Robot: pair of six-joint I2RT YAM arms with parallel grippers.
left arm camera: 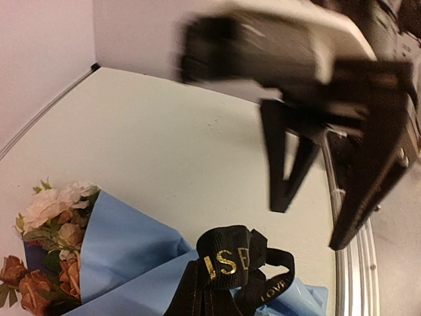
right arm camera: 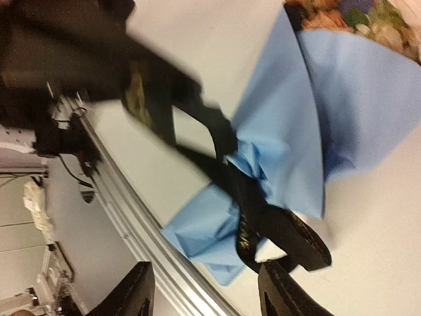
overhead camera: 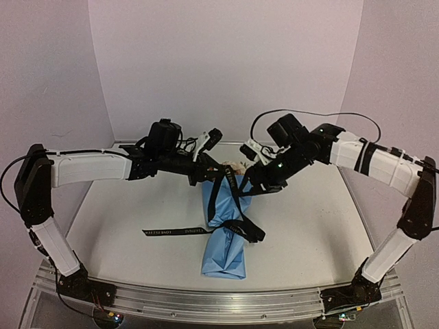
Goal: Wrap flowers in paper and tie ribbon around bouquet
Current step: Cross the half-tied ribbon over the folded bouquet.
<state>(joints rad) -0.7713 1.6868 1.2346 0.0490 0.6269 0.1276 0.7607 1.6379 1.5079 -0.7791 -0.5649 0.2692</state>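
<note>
Black ribbon (overhead camera: pixel 175 232) looped the blue bouquet (overhead camera: pixel 225 240), lying on the worktop (overhead camera: pixel 123 205) between both arms, long axis near-to-far, wide end far; left fingers (overhead camera: pixel 208 170) pinched shut on a ribbon strand above it, right fingers (right arm camera: pixel 276 289) parted, empty, just right of it

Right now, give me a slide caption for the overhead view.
Blue paper bouquet, its black ribbon held up by left gripper; right gripper open alongside.
</note>
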